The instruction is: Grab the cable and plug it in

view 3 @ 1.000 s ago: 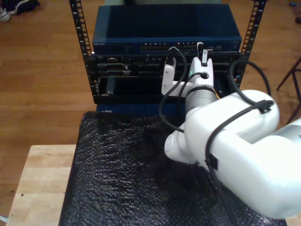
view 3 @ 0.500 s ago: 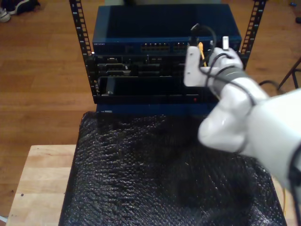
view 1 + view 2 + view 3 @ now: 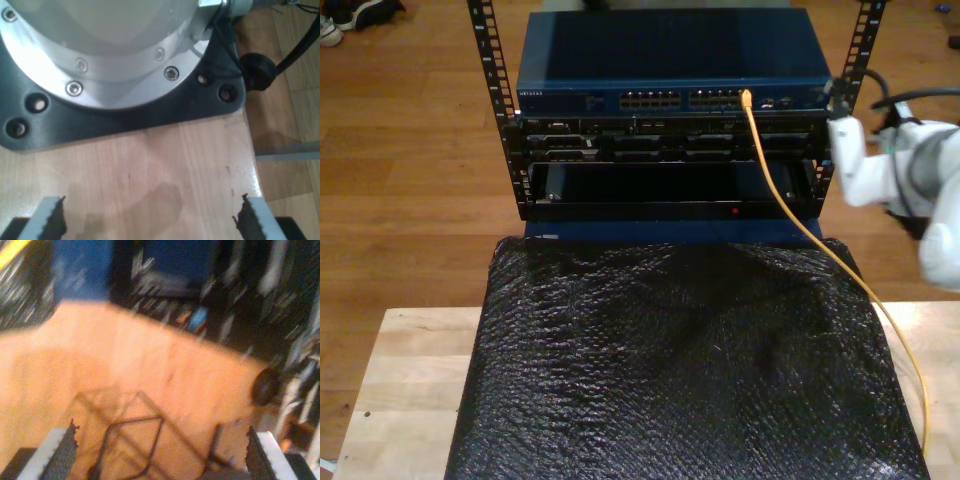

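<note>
Exterior view: yellow network cable seated in a port of the blue network switch at about one o'clock from frame centre, then trailed down over the black bubble-wrap mat toward five o'clock. White arm stood off at three o'clock, apart from the cable. Plugging judged done.

First wrist view: my first gripper hung over a pale wooden tabletop, fingers spread wide with nothing between, a round metal arm base at twelve o'clock.

Second wrist view: heavily blurred; my second gripper over the wooden floor, fingers apart and empty.

Cable judged light, limp and thin; clear plug brittle at its latch. Best gripped on the jacket just behind the plug.
</note>
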### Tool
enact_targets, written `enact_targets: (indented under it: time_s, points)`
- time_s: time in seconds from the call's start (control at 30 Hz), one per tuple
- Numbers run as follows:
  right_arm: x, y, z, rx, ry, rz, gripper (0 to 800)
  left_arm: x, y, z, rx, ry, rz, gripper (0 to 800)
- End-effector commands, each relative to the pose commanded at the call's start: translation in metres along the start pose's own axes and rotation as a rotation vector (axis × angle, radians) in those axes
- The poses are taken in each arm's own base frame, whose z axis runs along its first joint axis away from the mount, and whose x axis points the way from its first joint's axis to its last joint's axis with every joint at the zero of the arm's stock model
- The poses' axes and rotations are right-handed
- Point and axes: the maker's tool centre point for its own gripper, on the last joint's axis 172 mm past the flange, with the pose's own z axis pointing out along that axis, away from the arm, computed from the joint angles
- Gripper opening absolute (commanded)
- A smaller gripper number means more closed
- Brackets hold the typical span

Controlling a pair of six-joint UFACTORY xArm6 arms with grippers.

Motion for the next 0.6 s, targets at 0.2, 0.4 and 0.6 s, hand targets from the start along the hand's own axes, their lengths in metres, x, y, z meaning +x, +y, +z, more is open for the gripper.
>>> enact_targets:
  time_s: [0.2,0.4,0.6]
  points:
    - [-0.067,-0.054,-0.019,0.149,-0.062,0.015,796,0.0,0.0,0.0,0.0,0.0,0.0,800]
    - [-0.111,-0.114,-0.043,0.31,-0.057,-0.038,796,0.0,0.0,0.0,0.0,0.0,0.0,800]
    - [-0.132,-0.181,-0.084,0.488,0.009,-0.058,796,0.0,0.0,0.0,0.0,0.0,0.0,800]
